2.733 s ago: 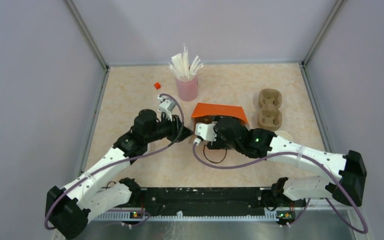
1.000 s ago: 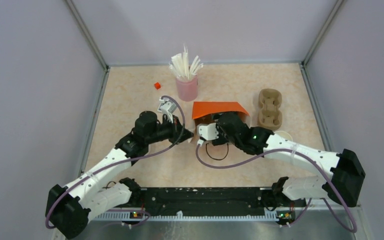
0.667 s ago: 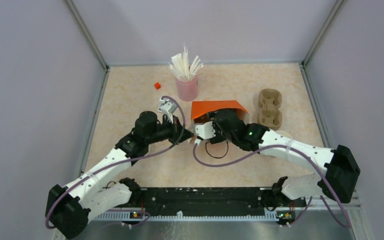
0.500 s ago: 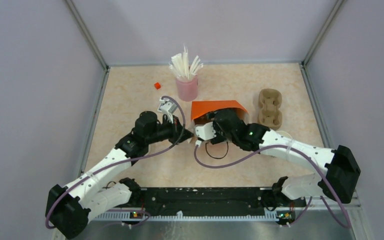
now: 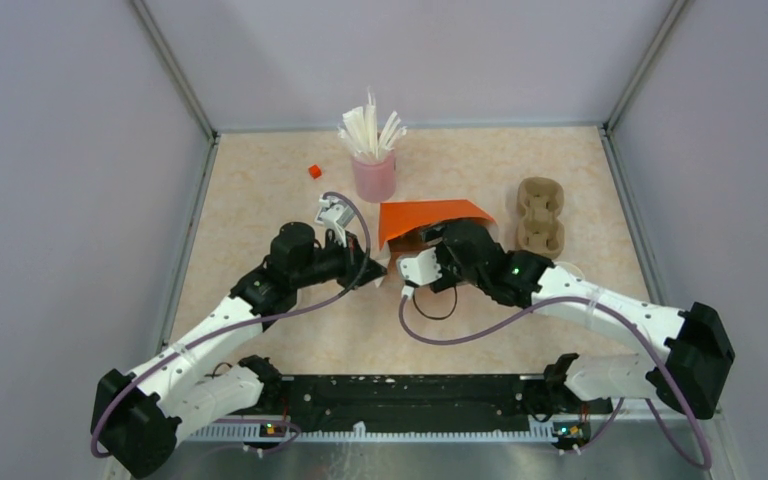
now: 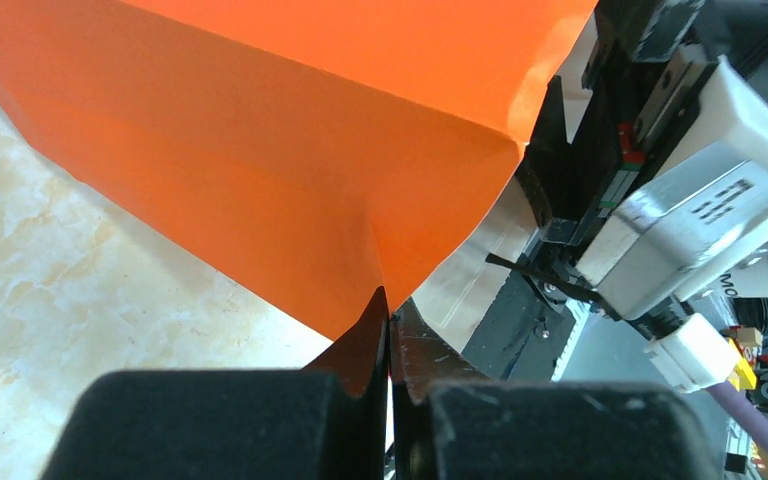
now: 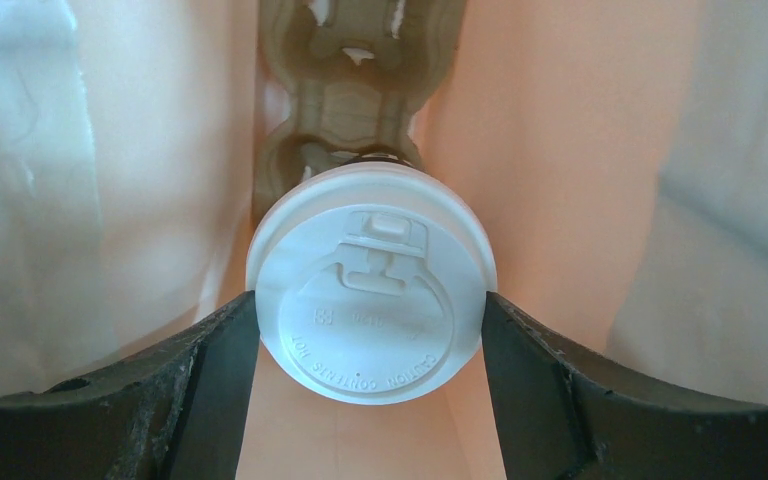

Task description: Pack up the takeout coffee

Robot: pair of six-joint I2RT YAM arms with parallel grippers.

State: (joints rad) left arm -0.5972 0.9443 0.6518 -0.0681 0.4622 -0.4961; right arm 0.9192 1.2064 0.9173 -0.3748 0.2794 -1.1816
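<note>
The takeout coffee [image 7: 370, 290], round white embossed lid up, is clasped by the right gripper [image 7: 368, 312] inside the orange bag [image 6: 260, 180], whose edge is pinched by the left gripper [image 6: 390, 335].

Pale booth around a marbled tabletop [image 5: 260, 190]
Plain lavender walls [image 5: 60, 200] rise on three sides, joined by grey metal corner posts [image 5: 174, 70]; the surface is beige with cream veins, evenly lit, and a black rail [image 5: 410, 392] lines its near edge.

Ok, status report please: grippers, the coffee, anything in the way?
Left gripper shut on orange bag edge. Right gripper shut on takeout coffee, inside bag. Cardboard carrier below it; no obstacle seen.
</note>
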